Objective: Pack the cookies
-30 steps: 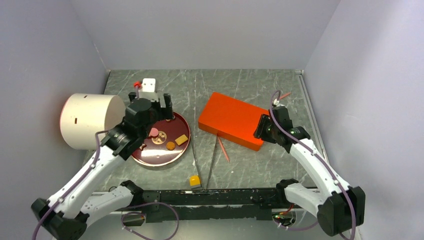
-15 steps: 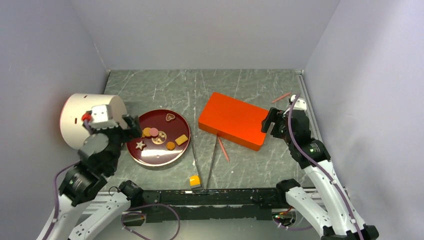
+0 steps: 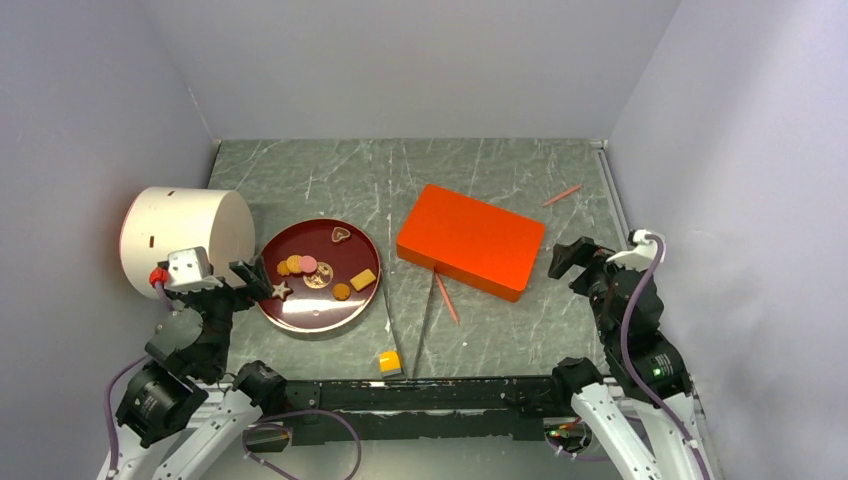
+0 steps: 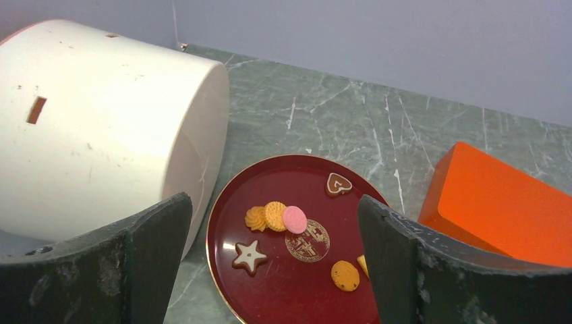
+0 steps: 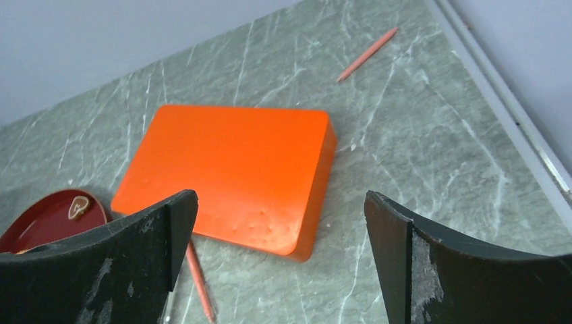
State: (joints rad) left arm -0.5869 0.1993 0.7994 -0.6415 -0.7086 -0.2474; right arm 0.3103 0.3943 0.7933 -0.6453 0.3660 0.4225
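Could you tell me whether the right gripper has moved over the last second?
Yes. The right gripper has drawn back rightward, off the orange box.

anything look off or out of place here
The white tub lies tipped on its side left of the plate. Two pink sticks lie loose, one by the orange box, one far right. A yellow cube sits alone.

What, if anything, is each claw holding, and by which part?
Nothing is held. The left claw stands open near the red plate, the right claw open short of the orange box.
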